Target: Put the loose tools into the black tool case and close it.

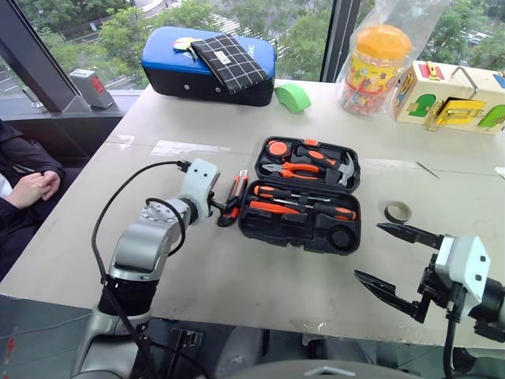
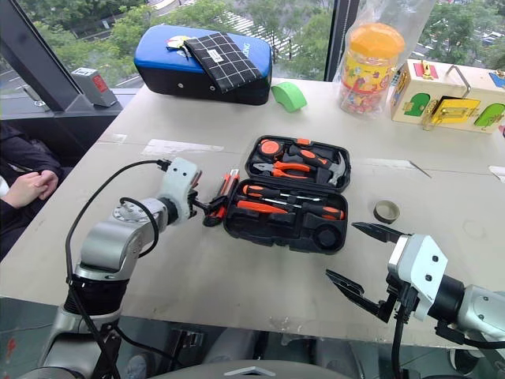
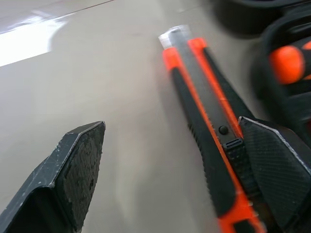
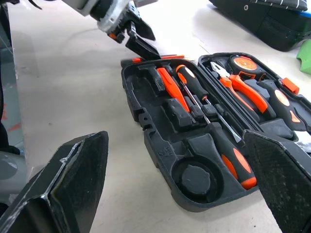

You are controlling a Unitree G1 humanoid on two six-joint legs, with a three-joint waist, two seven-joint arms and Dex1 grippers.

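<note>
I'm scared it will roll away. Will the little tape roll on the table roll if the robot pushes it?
Probably not: the tape roll lies flat on the table, so it should slide. It looks small and light, so a nudge may move it. Tipped onto its edge, it could roll.

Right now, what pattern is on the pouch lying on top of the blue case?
The pouch is black with a thin white grid of checks, clearest in the left eye view.

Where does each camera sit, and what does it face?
Left eye: head camera, looking down at the table; both arms show.
Right eye: beside it, same scene.
Left wrist: along the open left gripper, at the utility knife.
Right wrist: along the open right gripper, at the black tool case.
Shared: the case and the knife show in the eye views and both wrist views.
</note>
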